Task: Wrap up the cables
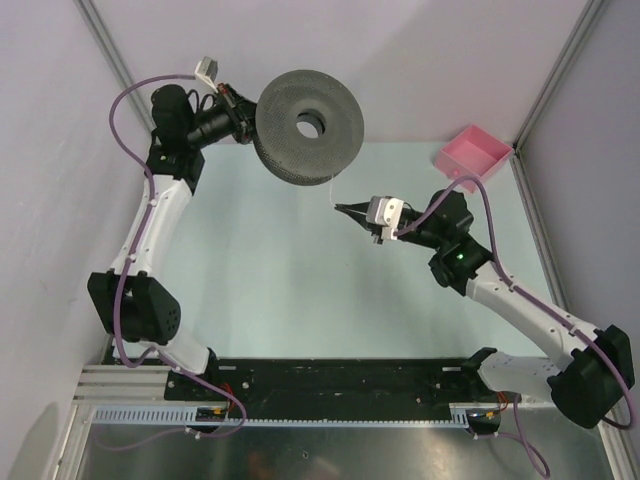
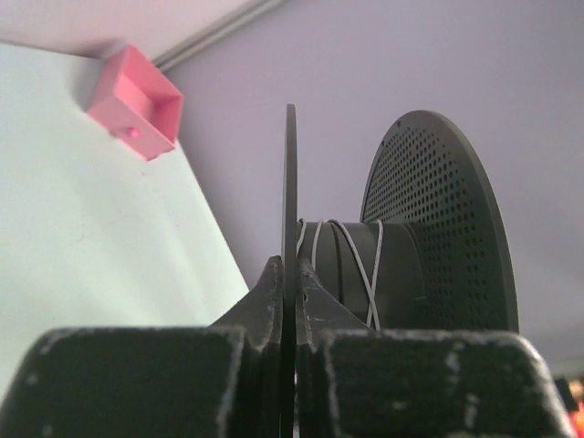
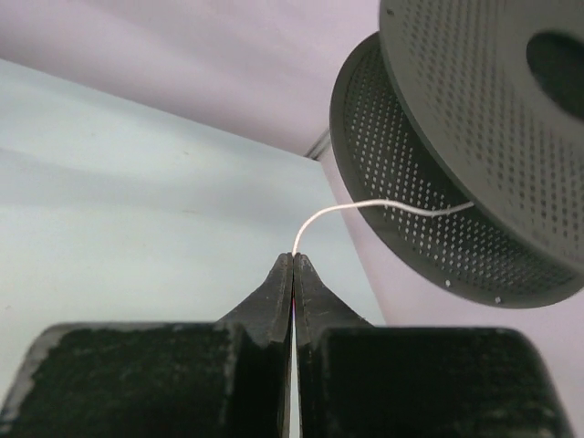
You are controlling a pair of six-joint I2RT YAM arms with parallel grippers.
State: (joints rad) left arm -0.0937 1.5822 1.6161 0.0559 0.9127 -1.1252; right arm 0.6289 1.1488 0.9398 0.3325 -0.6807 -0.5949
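between right jaws, clamped tight: thin white wire [image 3: 365, 203] end; left jaws pinch spool [image 1: 342, 135] flange.

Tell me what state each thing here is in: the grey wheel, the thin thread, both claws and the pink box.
spool: held up by one flange, a few turns wound on its core.
wire: partly wound, its free end pinched.
left gripper: shut on the spool's flange.
right gripper: shut on the wire.
pink bin: upright in the table's far right corner, nothing visible inside.
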